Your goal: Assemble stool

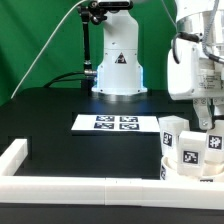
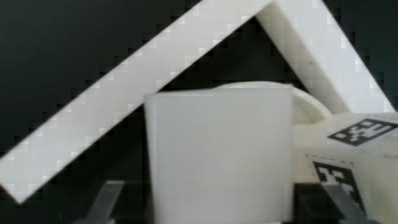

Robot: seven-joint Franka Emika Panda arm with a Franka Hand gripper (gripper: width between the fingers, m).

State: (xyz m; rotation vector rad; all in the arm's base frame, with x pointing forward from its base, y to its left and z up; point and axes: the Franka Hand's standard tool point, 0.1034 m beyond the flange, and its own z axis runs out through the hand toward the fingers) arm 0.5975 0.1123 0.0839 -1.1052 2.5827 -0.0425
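Hanging over the worktop's near corner on the exterior view's right, the gripper (image 1: 205, 122) stood above the round seat (image 1: 190, 168); two tagged legs (image 1: 172, 133) (image 1: 211, 146) stood upright on the seat, inside the white border rail (image 1: 60, 182); in the wrist view a leg (image 2: 217, 150) sat between the fingers (image 2: 111, 200), though contact could not be told; the marker board (image 1: 115, 123) lay mid-table.

The marker board (image 1: 119, 123) lies flat mid-table (image 1: 50, 120), before the arm's base (image 1: 118, 70). At the exterior view's right, the seat (image 1: 190, 168) sits in the rail's (image 1: 60, 186) corner, with legs (image 1: 173, 132) standing on it. The gripper (image 1: 204, 112) hangs just above them.
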